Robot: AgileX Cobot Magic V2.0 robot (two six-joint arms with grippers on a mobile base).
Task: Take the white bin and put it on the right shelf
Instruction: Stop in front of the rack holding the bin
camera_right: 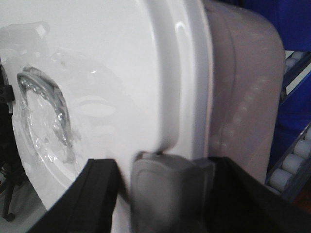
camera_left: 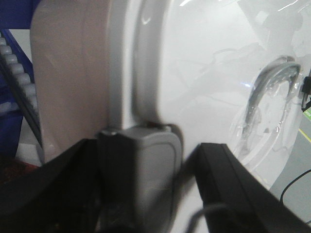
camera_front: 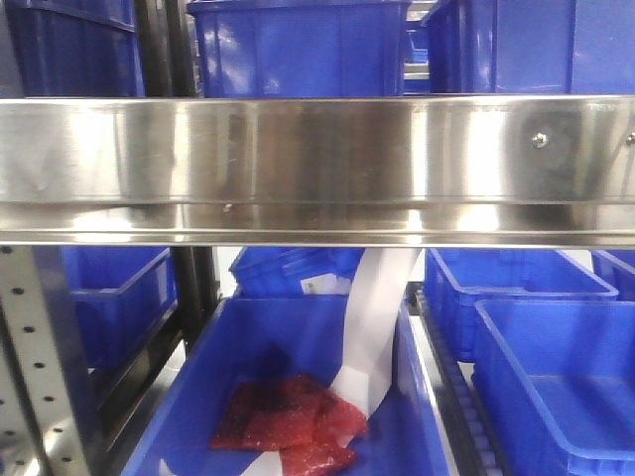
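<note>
The white bin fills both wrist views: its glossy lid (camera_left: 209, 73) and pinkish body (camera_left: 68, 73) on the left, lid (camera_right: 112, 58) and body (camera_right: 243, 87) on the right. My left gripper (camera_left: 146, 150) straddles a grey latch (camera_left: 150, 170) at the lid's edge, black fingers on both sides of it. My right gripper (camera_right: 167, 165) holds the matching grey latch (camera_right: 170, 189) at the other end the same way. The right shelf's shiny steel front rail (camera_front: 317, 169) spans the front view close up. The bin and both grippers are out of that view.
Blue bins (camera_front: 298, 50) stand on the shelf above the rail. Below it lie more blue bins (camera_front: 556, 377); one (camera_front: 248, 337) holds red bags (camera_front: 288, 416) and a white paper strip (camera_front: 382, 317). A perforated upright (camera_front: 40, 357) stands left. Conveyor rollers (camera_left: 17, 73) (camera_right: 291, 165) flank the bin.
</note>
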